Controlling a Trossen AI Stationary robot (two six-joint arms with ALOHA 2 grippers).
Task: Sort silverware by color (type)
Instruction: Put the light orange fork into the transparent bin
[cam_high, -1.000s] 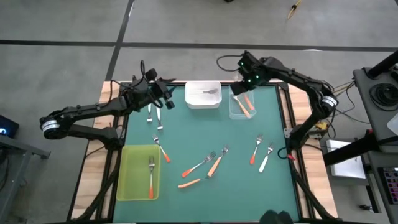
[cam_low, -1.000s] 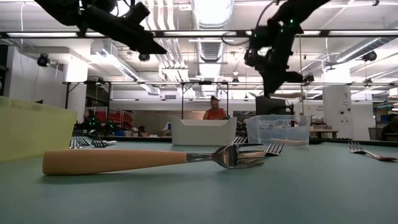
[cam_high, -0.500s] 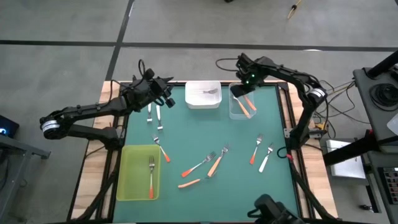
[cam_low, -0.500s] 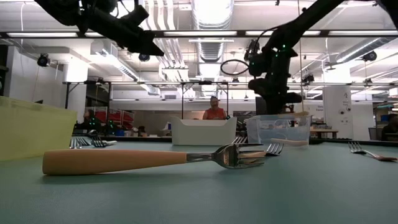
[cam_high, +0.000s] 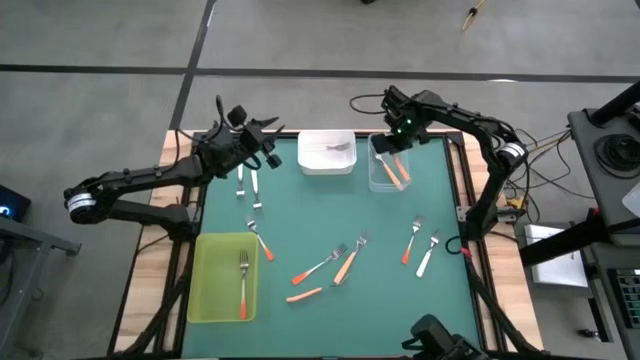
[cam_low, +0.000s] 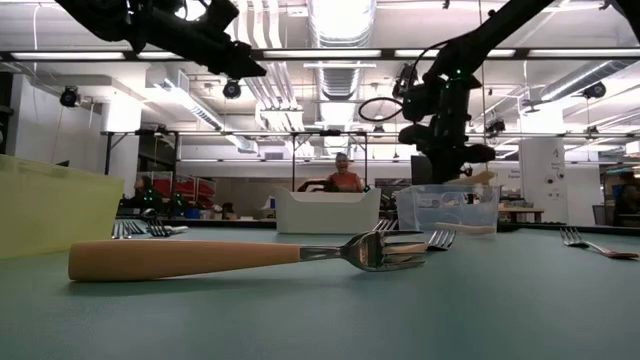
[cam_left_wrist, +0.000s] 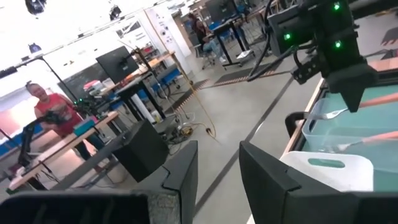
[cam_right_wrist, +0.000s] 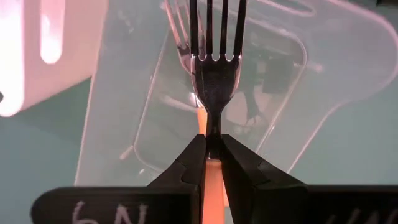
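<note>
My right gripper (cam_high: 393, 142) hangs over the clear tray (cam_high: 386, 172) at the table's far right, shut on a fork with a light orange handle (cam_right_wrist: 210, 74). At least one orange-handled fork (cam_high: 397, 170) lies inside that tray. My left gripper (cam_high: 262, 138) is raised over the far left of the table, open and empty (cam_left_wrist: 217, 168). The white tray (cam_high: 327, 152) holds one fork. A red-orange fork (cam_high: 243, 285) lies in the yellow-green tray (cam_high: 222, 300). Several forks lie loose on the mat, such as a light orange one (cam_high: 347, 264). My right gripper pinches the fork between its two fingers at the neck (cam_right_wrist: 211, 140), where the metal meets the handle. The fingers come from above, pointing steeply down. The fork is lifted clear above the clear tray, and its handle end (cam_low: 482, 178) sticks out sideways, close to level.
Two forks (cam_high: 250, 185) lie below my left gripper and two more (cam_high: 420, 248) near the right edge. A light orange fork (cam_low: 240, 258) lies right before the low camera. Beyond the table a person (cam_low: 345, 178) sits at a desk.
My right gripper has come down with the fork toward the clear tray and now holds nearly still just above it. My left gripper has tipped up slightly in place.
</note>
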